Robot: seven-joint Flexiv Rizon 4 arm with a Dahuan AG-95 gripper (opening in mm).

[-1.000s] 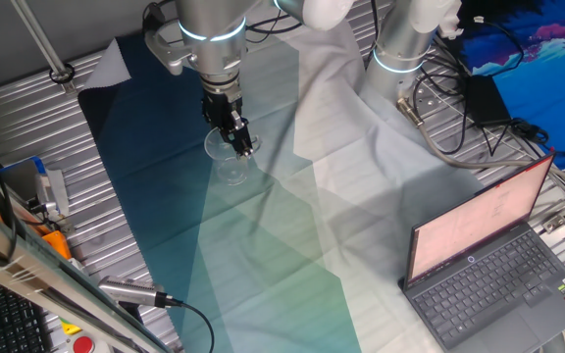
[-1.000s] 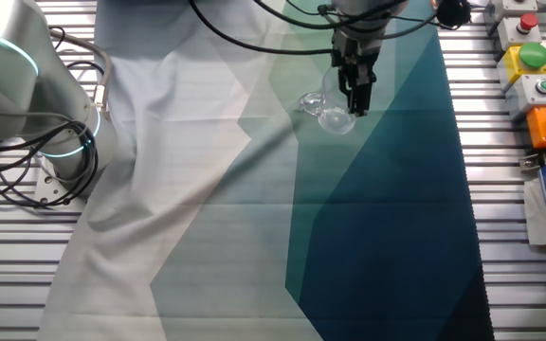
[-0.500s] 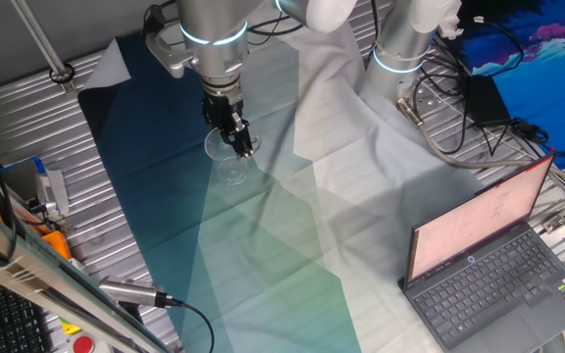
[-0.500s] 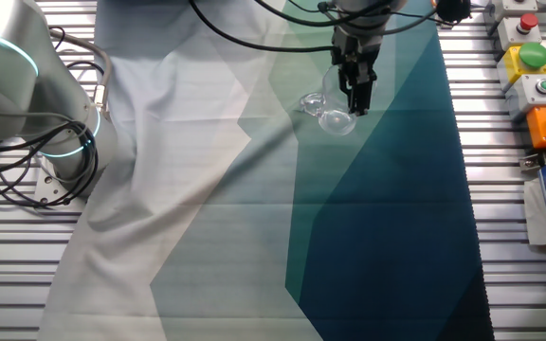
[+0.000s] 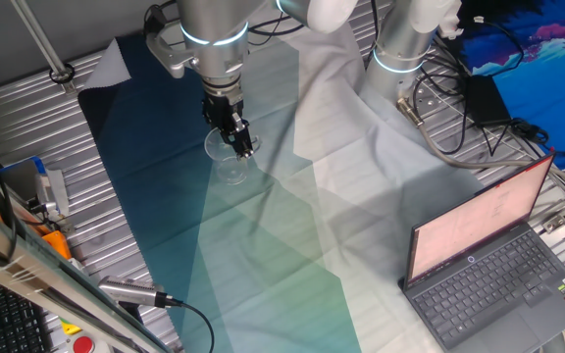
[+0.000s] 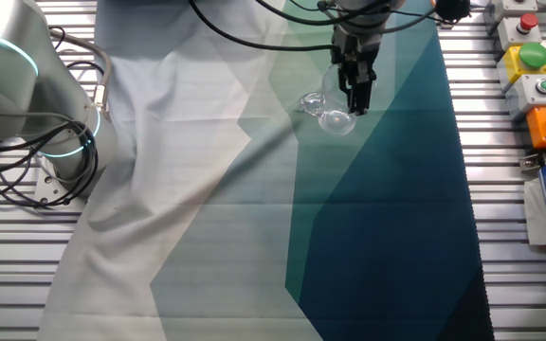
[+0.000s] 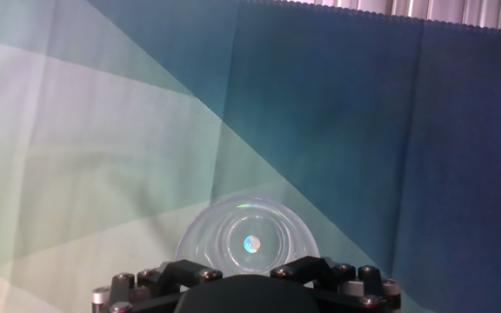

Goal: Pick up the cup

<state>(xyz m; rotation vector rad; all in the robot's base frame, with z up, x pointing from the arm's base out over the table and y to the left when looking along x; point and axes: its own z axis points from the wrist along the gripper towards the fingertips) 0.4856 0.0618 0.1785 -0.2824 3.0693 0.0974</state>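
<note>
Gripper (image 5: pixel 244 147) pinches cup (image 5: pixel 226 157) by its rim above cloth (image 6: pixel 377 218); slick clear wall could slip or tilt out if jolted.

Cup (image 5: pixel 228 157) under tool (image 5: pixel 241 143), on cloth (image 5: pixel 263 226) covering counter (image 5: pixel 27 127); laptop (image 5: pixel 488 265) at cloth's right edge.

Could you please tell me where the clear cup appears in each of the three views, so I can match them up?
One fixed view: the cup is upper left of centre, at the gripper.
The other fixed view: upper right of centre, beside the gripper.
Hand view: bottom centre, seen from above its open rim.
Shared landmark: the blue-green cloth beneath it.
</note>
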